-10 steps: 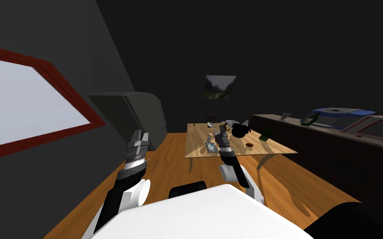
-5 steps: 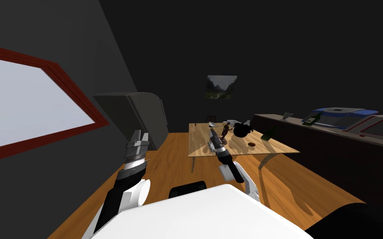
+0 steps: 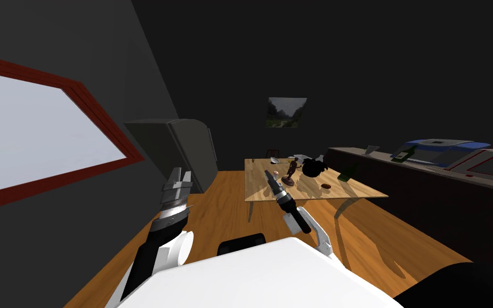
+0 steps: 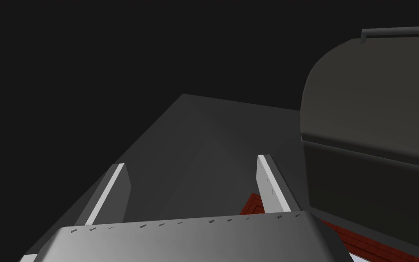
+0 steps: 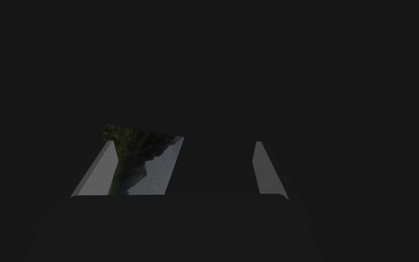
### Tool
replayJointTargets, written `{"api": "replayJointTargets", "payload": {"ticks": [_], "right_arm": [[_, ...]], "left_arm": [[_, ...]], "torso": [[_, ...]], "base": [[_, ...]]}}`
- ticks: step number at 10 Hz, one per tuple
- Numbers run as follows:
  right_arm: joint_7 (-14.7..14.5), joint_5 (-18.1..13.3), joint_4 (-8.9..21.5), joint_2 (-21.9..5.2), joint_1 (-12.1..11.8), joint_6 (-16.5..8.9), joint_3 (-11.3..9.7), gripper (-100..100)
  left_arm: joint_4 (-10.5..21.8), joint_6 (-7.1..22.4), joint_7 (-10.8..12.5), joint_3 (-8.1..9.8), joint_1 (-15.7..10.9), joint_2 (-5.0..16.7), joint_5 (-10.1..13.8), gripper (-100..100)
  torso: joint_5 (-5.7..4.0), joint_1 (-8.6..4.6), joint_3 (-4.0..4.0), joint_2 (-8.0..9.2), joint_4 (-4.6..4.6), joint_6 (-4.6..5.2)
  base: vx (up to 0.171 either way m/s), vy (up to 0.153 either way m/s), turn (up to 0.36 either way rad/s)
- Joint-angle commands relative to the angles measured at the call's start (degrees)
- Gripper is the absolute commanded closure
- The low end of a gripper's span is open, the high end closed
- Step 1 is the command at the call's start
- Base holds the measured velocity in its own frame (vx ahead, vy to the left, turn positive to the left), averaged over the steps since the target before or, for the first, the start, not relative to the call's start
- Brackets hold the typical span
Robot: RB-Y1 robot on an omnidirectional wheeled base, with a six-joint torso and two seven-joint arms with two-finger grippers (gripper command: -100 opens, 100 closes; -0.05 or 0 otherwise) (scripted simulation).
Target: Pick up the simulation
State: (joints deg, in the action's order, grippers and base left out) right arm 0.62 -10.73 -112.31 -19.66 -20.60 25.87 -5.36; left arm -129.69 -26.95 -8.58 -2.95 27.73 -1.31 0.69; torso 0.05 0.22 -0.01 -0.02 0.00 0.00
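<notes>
right tool (image 3: 267, 174) spread, empty. it has swung left over the near part of the desk (image 3: 347, 192), clear of the brown figurine (image 3: 290, 172) it overlapped a second ago. left tool (image 3: 180, 174) spread, unmoved beside the dark grey fridge (image 3: 186, 149). can't tell which small thing on the desk is the task's.

No text, label, brand, number or sign can be read anywhere.
</notes>
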Motion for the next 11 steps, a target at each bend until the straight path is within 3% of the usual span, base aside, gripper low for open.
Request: {"api": "replayJointTargets", "payload": {"ticks": [1,2,3,4,5,7,10,11], "right_arm": [[-0.19,-0.82,1.31,-1.61,0.63,-0.15,-0.56,-100],[-0.76,-2.69,3.75,-3.95,1.55,-0.29,-1.94,-100],[-0.76,-2.69,3.75,-4.23,1.55,-0.29,-1.94,-100],[-1.39,-4.66,5.57,-6.78,2.51,-0.43,-3.36,-100],[-1.39,-4.66,6.29,-6.87,2.51,-0.43,-3.36,-100],[-2.82,-8.31,10.85,-11.36,4.55,-0.71,-6.31,-100],[-3.63,-11.04,14.39,-14.61,5.6,-0.86,-7.82,-100],[-4.49,-13.29,16.7,-16.99,6.66,-1.0,-9.35,-100]], "left_arm": [[0.0,0.0,0.0,0.0,0.0,0.0,0.0,0],[0.0,0.0,0.0,0.0,0.0,0.0,0.0,0],[0.0,0.0,0.0,0.0,0.0,0.0,0.0,0],[0.0,0.0,0.0,0.0,0.0,0.0,0.0,0],[0.0,0.0,0.0,0.0,0.0,0.0,0.0,0],[0.0,0.0,0.0,0.0,0.0,0.0,0.0,0],[0.0,0.0,0.0,0.0,0.0,0.0,0.0,0],[0.0,0.0,0.0,0.0,0.0,0.0,0.0,0]], "torso": [[0.0,0.0,0.0,0.0,0.0,0.0],[0.0,-0.04,0.0,0.0,0.0,0.0],[0.0,-0.01,0.02,0.03,0.01,0.0],[0.0,0.0,0.02,0.03,0.01,0.01],[0.01,0.06,-0.01,-0.01,0.0,-0.01],[0.0,-0.01,0.0,-0.01,0.0,0.01],[0.01,0.03,0.0,0.0,0.0,0.0],[0.01,-0.03,0.0,0.0,0.0,0.02]], "base": [[0.002,0.053,0.005],[-0.007,0.062,0.018],[-0.007,0.062,0.007],[0.005,0.083,0.016],[0.004,0.062,0.009],[0.005,0.076,0.026],[0.0,0.066,0.014],[0.007,0.06,0.027]]}}
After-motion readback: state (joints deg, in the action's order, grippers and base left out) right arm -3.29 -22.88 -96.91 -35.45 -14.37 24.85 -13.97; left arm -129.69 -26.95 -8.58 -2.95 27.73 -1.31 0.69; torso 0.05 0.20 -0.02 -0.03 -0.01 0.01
